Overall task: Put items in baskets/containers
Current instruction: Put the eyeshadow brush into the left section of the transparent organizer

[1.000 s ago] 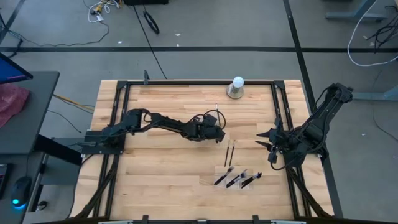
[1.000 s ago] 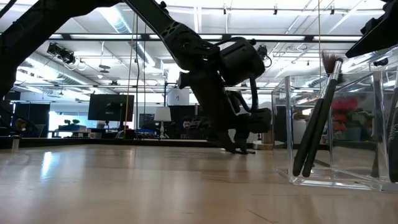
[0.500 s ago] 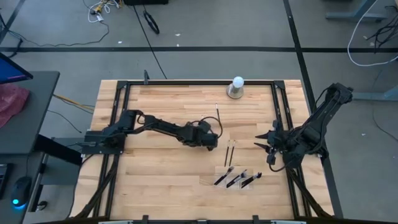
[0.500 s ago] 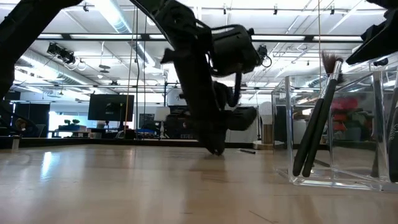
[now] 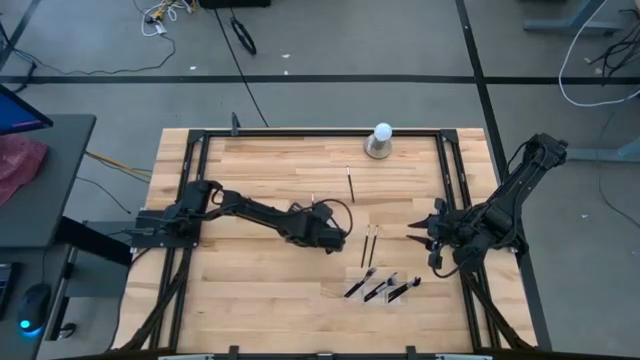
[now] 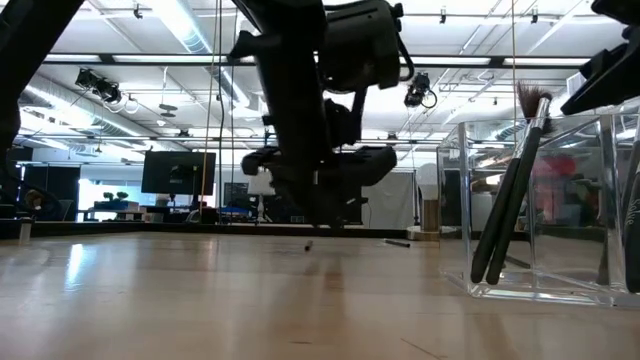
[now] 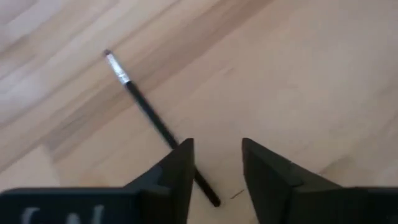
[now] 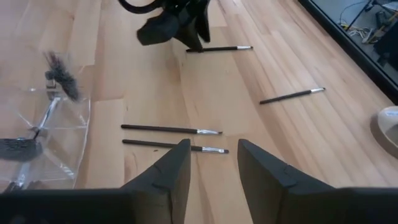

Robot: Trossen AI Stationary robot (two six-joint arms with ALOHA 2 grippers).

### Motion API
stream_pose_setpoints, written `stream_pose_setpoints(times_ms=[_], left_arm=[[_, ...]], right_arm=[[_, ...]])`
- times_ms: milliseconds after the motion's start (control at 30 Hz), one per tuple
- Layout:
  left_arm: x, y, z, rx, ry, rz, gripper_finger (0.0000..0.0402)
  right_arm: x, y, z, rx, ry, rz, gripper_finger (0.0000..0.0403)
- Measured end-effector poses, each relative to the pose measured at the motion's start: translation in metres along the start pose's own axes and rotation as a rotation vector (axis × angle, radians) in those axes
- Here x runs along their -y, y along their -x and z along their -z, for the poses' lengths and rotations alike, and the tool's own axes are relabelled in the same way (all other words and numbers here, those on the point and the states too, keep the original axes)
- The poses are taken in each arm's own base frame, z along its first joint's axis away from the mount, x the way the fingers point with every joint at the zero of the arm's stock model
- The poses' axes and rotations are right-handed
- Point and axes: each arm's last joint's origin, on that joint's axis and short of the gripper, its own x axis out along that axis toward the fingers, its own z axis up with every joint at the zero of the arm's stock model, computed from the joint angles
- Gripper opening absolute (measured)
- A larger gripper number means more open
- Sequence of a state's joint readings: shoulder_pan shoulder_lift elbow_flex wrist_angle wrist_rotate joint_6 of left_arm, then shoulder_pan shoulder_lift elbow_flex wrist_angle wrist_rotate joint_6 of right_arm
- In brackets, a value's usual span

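The wooden table (image 5: pixel 250 290) carries loose makeup brushes (image 5: pixel 370 244), a clear tray (image 5: pixel 385 288) and a white ball-shaped object (image 5: pixel 380 141)

A pale wooden worktop (image 5: pixel 260 280) fills a black metal frame (image 5: pixel 300 132). At its far edge, right of centre, a white ball-shaped object on a grey round base (image 5: pixel 380 140) stands upright. On the grey floor beyond, cables (image 5: pixel 165 14) lie loose. A dark side desk (image 5: pixel 40 180) stands to the left, with a reddish cloth (image 5: pixel 18 165) on it and a computer mouse (image 5: pixel 32 305) nearer. In the room behind, a dark monitor (image 6: pixel 178 172) and ceiling lights (image 6: pixel 200 30) show.
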State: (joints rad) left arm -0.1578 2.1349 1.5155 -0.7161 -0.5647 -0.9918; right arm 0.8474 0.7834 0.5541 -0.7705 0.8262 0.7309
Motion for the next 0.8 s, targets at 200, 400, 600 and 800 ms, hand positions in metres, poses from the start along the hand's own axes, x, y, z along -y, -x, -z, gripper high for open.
stream_pose_setpoints(times_ms=[200,400,600,800], left_arm=[[-0.026,-0.001,0.012,-0.008,0.075,-0.253,0.0225],[-0.041,-0.019,0.020,-0.009,0.143,-0.303,0.0254],[-0.049,-0.034,0.019,0.040,0.199,-0.292,0.0254],[-0.052,-0.033,0.016,0.042,0.204,-0.299,0.0254]], right_arm=[[-0.001,0.000,-0.001,0.005,0.007,-0.013,0.0134],[-0.002,0.000,-0.002,0.011,0.014,-0.018,0.0134],[-0.002,0.000,-0.002,0.012,0.012,-0.019,0.0134],[-0.002,0.000,-0.002,0.012,0.011,-0.018,0.0134]])
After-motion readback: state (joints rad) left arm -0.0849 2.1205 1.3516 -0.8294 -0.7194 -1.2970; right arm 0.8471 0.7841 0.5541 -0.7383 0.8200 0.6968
